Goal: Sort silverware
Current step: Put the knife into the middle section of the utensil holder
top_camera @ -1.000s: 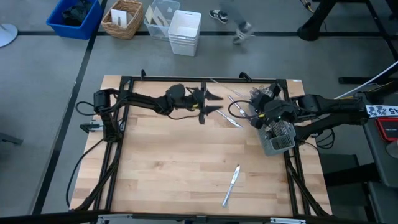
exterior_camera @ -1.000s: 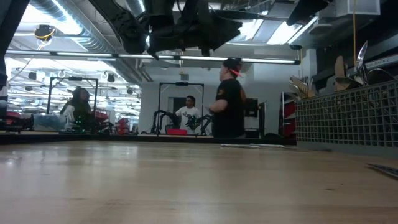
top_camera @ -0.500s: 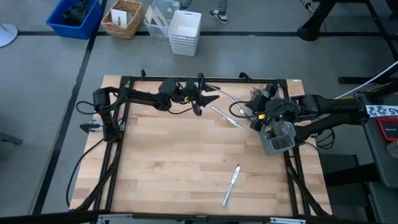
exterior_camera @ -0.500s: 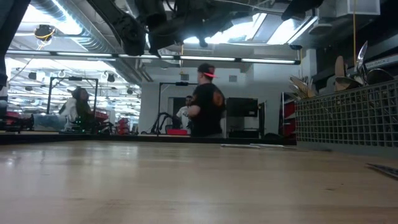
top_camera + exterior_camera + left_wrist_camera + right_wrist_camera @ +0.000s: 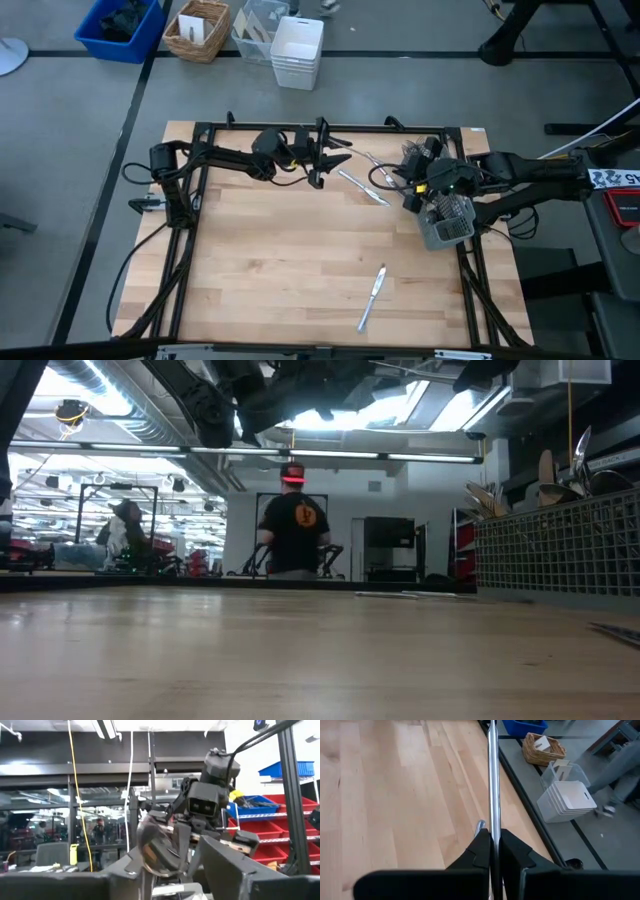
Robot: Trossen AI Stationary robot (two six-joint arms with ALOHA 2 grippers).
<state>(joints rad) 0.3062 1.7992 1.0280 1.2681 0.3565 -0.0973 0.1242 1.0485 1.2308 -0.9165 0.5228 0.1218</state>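
Clamping a thin silverware piece (image 5: pixel 492 780), the right gripper (image 5: pixel 493 851) hovers near the table's (image 5: pixel 280 260) right edge; the left gripper's (image 5: pixel 325 160) finger state is unclear.

Wide bare table (image 5: pixel 280 260); only a knife (image 5: pixel 372 296), another utensil and caddy (image 5: pixel 445 222) obstruct.

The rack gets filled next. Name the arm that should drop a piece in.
Right. The right hand is shut on a slim metal utensil and sits beside the wire rack. The left hand is farther off, near the table's far edge.
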